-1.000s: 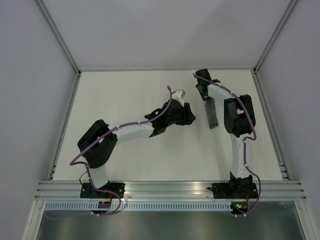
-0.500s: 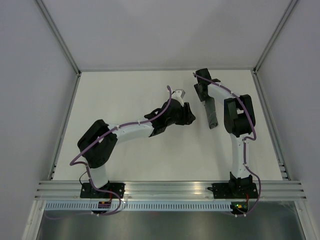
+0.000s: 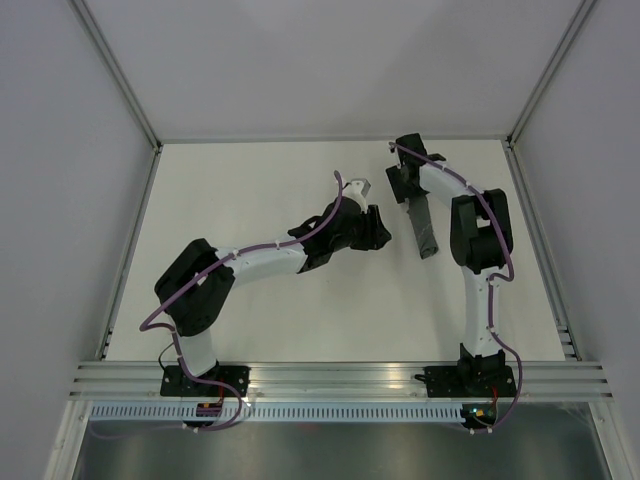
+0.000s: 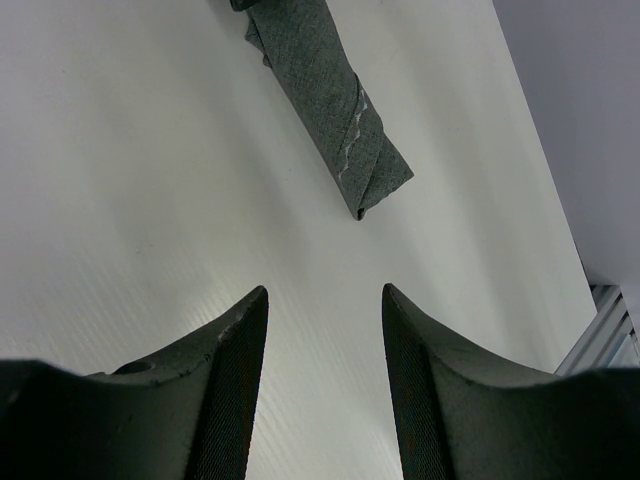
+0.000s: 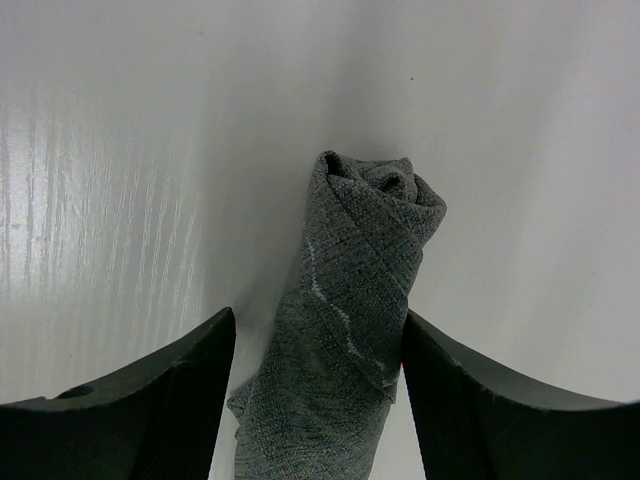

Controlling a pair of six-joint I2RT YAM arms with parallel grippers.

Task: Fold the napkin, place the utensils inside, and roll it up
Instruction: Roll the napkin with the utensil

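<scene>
Shifted a little over the last second: right gripper (image 3: 408,188) and, with it, the napkin (image 3: 424,225), near end swung slightly outward; no change at the left gripper (image 3: 382,230). Now lying on the bench (image 3: 250,180) as a tight dark grey roll, long axis running from the right gripper straight back toward that arm's base. Seen lengthwise from above from the right wrist, spiral at the far end, jaws standing either side of the roll: one brushing the cloth, a sliver of bench showing at the other. Spread around it rather than clamped, then, though hard to be sure from this angle. No utensil on show; probably wrapped inside. Left gripper spread too, holding nothing, well apart from the roll and off to its left. Roll lying slantwise ahead in that wrist view, stitched edge on top. Looks all but finished. Clearly nearer on the right; any last tuck or release turns on moving along the roll's length, not across it.
</scene>
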